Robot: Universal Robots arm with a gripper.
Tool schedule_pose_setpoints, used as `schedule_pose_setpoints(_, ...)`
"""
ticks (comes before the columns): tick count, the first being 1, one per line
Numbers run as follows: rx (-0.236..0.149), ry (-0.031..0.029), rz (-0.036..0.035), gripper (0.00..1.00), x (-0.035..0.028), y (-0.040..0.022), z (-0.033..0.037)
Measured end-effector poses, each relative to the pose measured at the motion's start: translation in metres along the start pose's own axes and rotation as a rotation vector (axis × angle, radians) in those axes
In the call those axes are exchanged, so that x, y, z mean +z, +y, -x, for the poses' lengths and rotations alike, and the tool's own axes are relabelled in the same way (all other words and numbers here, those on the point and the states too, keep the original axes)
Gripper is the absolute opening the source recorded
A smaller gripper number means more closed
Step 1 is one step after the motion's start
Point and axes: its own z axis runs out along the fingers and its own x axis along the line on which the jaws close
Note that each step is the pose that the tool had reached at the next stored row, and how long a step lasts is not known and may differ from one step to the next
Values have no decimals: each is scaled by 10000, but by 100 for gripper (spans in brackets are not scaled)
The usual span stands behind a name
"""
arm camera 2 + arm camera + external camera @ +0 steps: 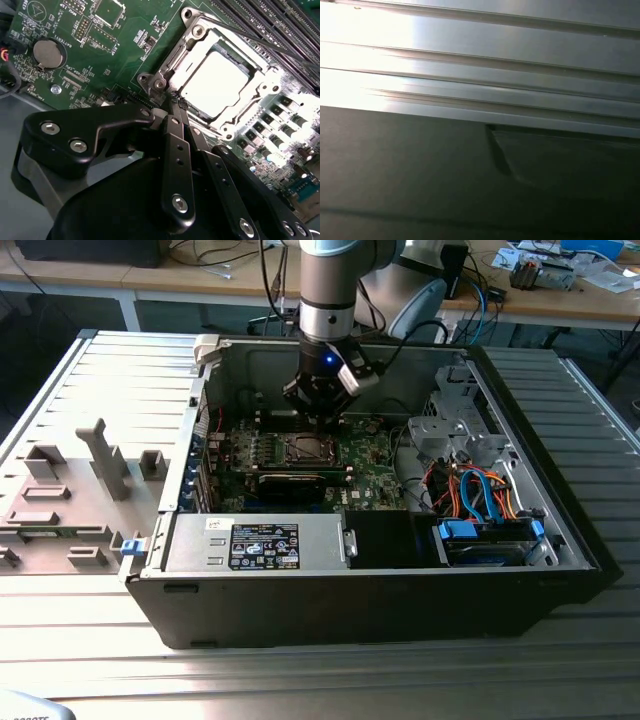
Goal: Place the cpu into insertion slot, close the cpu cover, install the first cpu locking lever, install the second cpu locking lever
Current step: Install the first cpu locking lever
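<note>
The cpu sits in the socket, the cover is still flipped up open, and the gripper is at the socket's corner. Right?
Not quite: the cover is down, not flipped up. In the second wrist view its silver frame lies flat around the cpu, which shows through the window. The rest holds: the cpu sits in the socket and the gripper is at the socket's corner.

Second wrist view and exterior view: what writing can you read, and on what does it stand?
Nothing can be quoted with confidence.
Motherboard: white lettering near the parts, too small and turned to read.
Cpu: top washed out by glare, no text legible.
Black label on the silver box: print too small.
</note>
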Motion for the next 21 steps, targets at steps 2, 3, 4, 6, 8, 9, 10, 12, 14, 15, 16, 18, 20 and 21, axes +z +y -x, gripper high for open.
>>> schedule_pose_setpoints(2, 1, -3, 5, 11, -17, -1, 0)
schedule_pose_setpoints(3, 2, -4, 25, 11, -18, -2, -1)
schedule_pose_setpoints(4, 3, -10, 90, 11, -19, -2, -7)
schedule_pose_setpoints(6, 2, -31, 289, 11, -20, -1, -31)
schedule_pose_setpoints(8, 7, -59, 544, 11, -19, 5, -67)
schedule_pose_setpoints(9, 9, -74, 664, 11, -19, 7, -85)
schedule_pose_setpoints(10, 11, -87, 775, 11, -19, 9, -105)
schedule_pose_setpoints(12, 13, -100, 897, 11, -18, 11, -130)
schedule_pose_setpoints(14, 13, -104, 902, 11, -16, 10, -133)
schedule_pose_setpoints(15, 13, -103, 897, 11, -16, 8, -135)
schedule_pose_setpoints(16, 13, -106, 887, 11, -15, 5, -138)
schedule_pose_setpoints(18, 15, -109, 841, 11, -14, -9, -147)
schedule_pose_setpoints(20, 13, -110, 772, 11, -13, -23, -155)
schedule_pose_setpoints(21, 13, -109, 741, 11, -13, -26, -159)
